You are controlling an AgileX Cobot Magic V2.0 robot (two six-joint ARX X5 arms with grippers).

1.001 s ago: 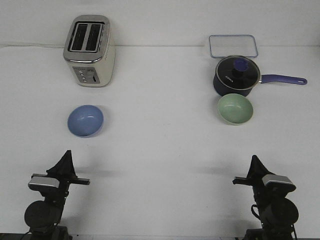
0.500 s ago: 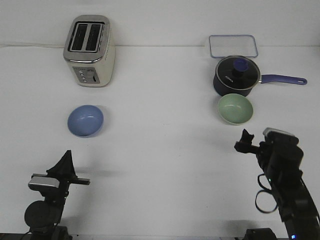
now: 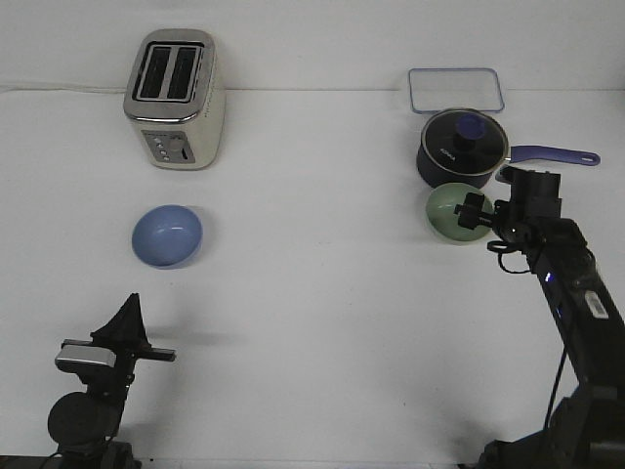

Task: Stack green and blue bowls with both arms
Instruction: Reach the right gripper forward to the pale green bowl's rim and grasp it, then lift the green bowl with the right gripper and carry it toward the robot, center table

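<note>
The light blue bowl (image 3: 167, 235) sits upright on the white table at the left, in front of the toaster. The pale green bowl (image 3: 447, 213) sits at the right, just in front of the navy saucepan. My right gripper (image 3: 475, 212) is stretched out over the green bowl's right side and hides that part of the rim. Its jaws are wide open and hold nothing. My left gripper (image 3: 131, 301) rests at the near left edge, well short of the blue bowl, with its fingers closed to a point and empty.
A cream toaster (image 3: 176, 98) stands at the back left. A navy saucepan with a glass lid (image 3: 462, 147) stands right behind the green bowl, its handle (image 3: 557, 154) pointing right. A clear lidded container (image 3: 456, 90) lies behind the pan.
My right arm has risen from its rest at the near right edge and reached forward until the gripper is over the green bowl. The left arm and both bowls have not moved.
</note>
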